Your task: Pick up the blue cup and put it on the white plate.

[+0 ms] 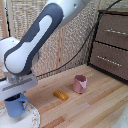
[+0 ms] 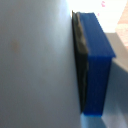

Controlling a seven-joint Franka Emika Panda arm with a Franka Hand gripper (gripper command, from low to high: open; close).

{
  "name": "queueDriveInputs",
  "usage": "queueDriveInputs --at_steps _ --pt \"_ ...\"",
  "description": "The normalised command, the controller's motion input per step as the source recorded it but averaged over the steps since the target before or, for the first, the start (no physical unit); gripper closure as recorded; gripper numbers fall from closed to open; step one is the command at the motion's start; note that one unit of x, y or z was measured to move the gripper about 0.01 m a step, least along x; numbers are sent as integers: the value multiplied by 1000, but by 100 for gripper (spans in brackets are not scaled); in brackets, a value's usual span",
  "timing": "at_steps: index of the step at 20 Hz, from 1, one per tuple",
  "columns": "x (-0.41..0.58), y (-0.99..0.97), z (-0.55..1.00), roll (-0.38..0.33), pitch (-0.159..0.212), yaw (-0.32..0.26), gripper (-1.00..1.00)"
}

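Blue cup [image 1: 16,105] sits low at the exterior view's left, directly under the gripper [image 1: 17,95], which reaches down onto its rim with the fingers narrowed on the cup wall. The cup's base is at or just over the white plate [image 1: 31,120], whose patterned rim curves along the near left corner of the wooden table [image 1: 95,100]; whether cup and plate touch cannot be told. Farther right, well apart, a pink cup [image 1: 79,83] stands on the table, with a small orange object [image 1: 61,95] lying between it and the plate. The wrist view shows mostly a blurred blue slab [image 2: 97,60] against pale grey.
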Motion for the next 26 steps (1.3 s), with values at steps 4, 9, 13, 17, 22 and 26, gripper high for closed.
queueDriveInputs --at_steps 4,9,13,17,22,26 --pt "131 361 -184 -174 -86 30 100" --pt "54 195 -48 -105 -119 55 100" --pt "0 110 36 -99 -192 55 -100" --pt "31 -20 282 -21 -174 24 -100" --pt "176 -297 487 52 -48 0 -100" --pt "247 -284 869 24 -91 42 -100"
